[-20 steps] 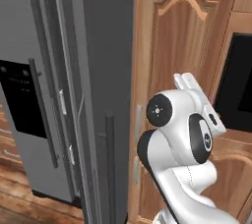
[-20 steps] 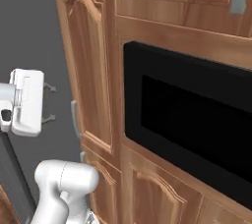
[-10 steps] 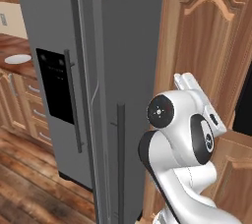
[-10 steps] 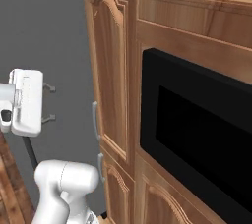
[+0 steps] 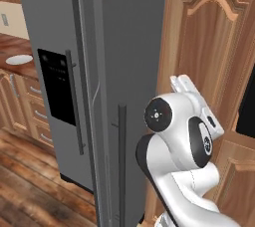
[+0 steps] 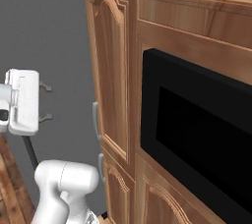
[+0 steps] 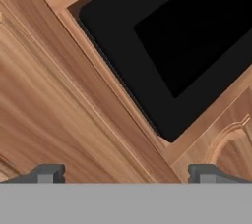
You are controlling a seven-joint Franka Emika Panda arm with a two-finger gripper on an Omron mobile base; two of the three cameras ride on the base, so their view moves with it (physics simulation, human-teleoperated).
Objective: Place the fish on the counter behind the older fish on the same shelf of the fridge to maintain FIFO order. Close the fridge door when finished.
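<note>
I see a tall wooden cabinet door (image 6: 110, 70) with an arched panel, just beside a black built-in oven (image 6: 197, 134). A round white plate (image 5: 19, 59) sits far left, above wood-plank flooring (image 5: 30, 181).

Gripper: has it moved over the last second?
Yes. Riding the turning base, the open gripper has shifted left, away from the black oven, in the right base view.

A round white plate (image 5: 19, 59) lies on the reddish-brown counter (image 5: 15, 47).

left base: faces fridge (image 5: 74, 71) | right base: faces oven (image 6: 197, 134) | hand: close on oven
</note>
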